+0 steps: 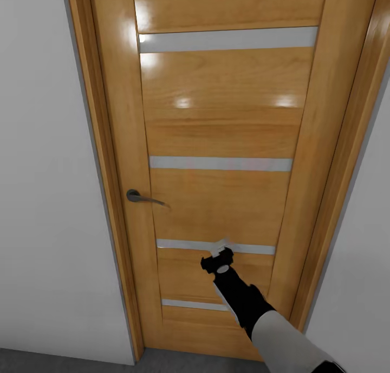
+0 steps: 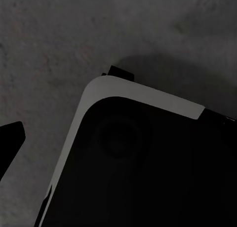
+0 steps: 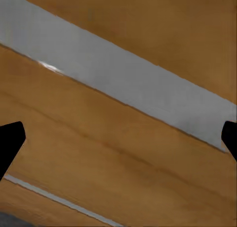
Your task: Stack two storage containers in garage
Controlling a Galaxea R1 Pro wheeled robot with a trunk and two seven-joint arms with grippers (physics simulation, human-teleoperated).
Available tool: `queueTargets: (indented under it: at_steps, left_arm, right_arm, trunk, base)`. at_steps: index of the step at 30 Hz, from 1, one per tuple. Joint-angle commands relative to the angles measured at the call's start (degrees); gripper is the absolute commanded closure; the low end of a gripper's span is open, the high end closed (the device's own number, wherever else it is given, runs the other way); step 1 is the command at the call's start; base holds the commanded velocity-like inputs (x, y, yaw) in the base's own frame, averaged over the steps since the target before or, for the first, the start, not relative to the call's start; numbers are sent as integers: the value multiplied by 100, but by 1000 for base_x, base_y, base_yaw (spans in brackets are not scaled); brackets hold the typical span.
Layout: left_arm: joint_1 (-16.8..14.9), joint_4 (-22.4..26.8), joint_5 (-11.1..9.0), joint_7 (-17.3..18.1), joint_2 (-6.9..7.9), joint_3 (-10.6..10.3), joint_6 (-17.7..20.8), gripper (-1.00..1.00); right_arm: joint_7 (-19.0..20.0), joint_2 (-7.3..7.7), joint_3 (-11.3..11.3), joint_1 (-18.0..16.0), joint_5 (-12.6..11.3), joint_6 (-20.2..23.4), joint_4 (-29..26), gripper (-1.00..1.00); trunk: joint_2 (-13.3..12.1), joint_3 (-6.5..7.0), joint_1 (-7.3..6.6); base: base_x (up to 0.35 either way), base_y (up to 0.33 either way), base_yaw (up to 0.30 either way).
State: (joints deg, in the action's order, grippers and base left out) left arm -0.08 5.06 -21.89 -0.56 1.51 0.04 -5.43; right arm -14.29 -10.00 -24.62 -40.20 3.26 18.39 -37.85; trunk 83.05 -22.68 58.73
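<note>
The two storage containers are not to be seen at this moment, and neither claw carries one. The right gripper (image 1: 221,252) is stretched forward with its tips at or just off the wooden door (image 1: 227,124), right by the third pale strip (image 1: 216,247) counted from the door's top edge, well below the lever handle (image 1: 142,198) near the door's left edge. In the right wrist view its two fingertips (image 3: 11,140) stand wide apart with nothing between them, looking square onto the wood and a pale strip (image 3: 123,83), so this claw is released. The left gripper's fingertip (image 2: 10,140) shows over dark grey concrete floor (image 2: 54,34) beside a black, white-edged body panel of the robot (image 2: 143,162); whether that claw is released or clenched I cannot tell. The door looks closed within its frame (image 1: 108,200), with white wall (image 1: 43,172) to either side. Judging from this, pushing on the panel so far from the handle may do nothing if the latch is caught, and the spread fingers could skid on the glossy wood or jam against it. Driving the base forward could also press the arm hard into the door.
</note>
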Motion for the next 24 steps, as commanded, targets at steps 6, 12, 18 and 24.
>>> queueTargets:
  at_steps: [6,12,18,24]
  left_arm:
    - [0,4,-9,-6,-1,-14,-10,-100]
    - [0,4,13,1,-7,-70,3,-100]
    - [0,4,18,3,10,-82,14,-100]
    - [0,4,18,3,10,-84,9,-100]
  right_arm:
    - [-13,0,-942,-247,32,-342,-315,-100]
    - [1,0,-988,-695,28,-594,173,-100]
    - [5,0,-994,-752,46,-968,311,-100]
    - [5,0,-996,-760,61,-1065,357,-100]
  trunk:
    - [3,-6,0]
    - [3,-6,0]
    - [3,-6,0]
    - [3,-6,0]
  base:
    - [0,0,0]
    - [38,0,0]
    - [209,0,0]
    - [304,0,0]
